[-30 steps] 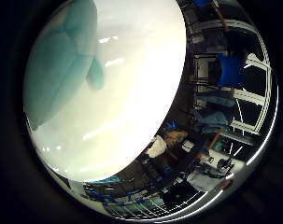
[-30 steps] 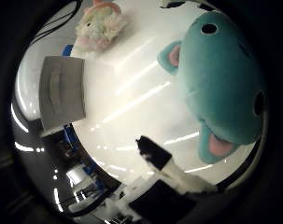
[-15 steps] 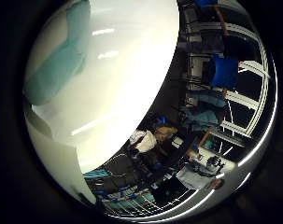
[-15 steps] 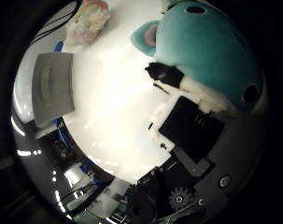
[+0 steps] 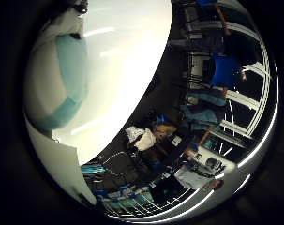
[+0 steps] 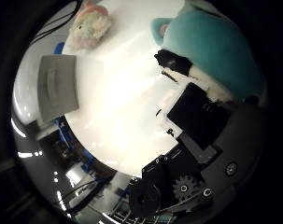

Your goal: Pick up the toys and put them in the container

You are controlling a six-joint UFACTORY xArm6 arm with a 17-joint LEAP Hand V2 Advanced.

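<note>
Teal plush toy (image 5: pixel 69 84) lies on the white table (image 5: pixel 127 70), close to the palm. Beyond the table edge: cluttered room with blue chairs (image 5: pixel 224 70).

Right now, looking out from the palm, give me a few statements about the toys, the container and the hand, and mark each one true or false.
1. The teal plush toy lies on the white table. True.
2. The hand has a finger curled against the teal plush toy. True.
3. The pink and yellow plush toy is already inside the grey container. False: it lies on the table beside the container.
4. The grey container holds the teal plush toy. False: the container looks empty, and the teal toy is at the hand.
5. The container stands near the table's edge. True.
</note>
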